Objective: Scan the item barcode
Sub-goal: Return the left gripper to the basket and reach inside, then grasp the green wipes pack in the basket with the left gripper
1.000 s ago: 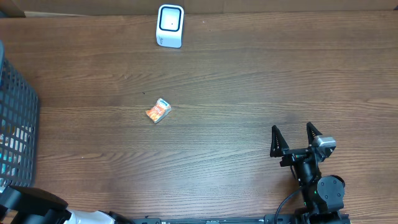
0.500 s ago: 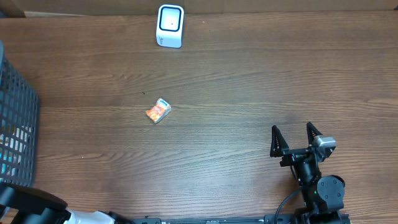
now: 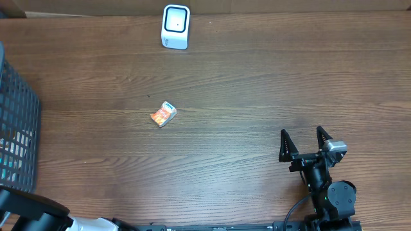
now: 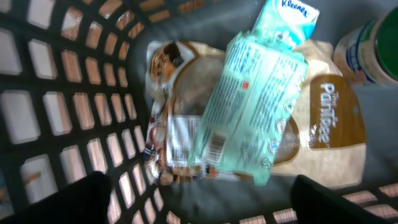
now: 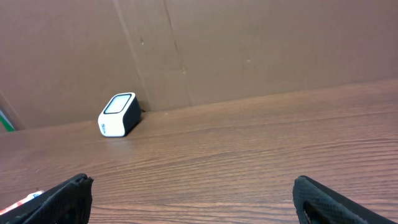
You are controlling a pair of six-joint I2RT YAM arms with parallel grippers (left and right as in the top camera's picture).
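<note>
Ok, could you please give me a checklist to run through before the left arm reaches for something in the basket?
1. The left claw is open and holds nothing: ok.
2. It is above the dark plastic mesh basket: ok.
3. The pale green Kleenex tissue pack lies on top of the other packets: ok.
4. A printed barcode shows on the pack's upper face: ok.
5. Claw height over the pack: cannot tell.
6. The white box-shaped scanner stands free on the brown wooden table, with the right claw open and well apart from it: ok.
</note>
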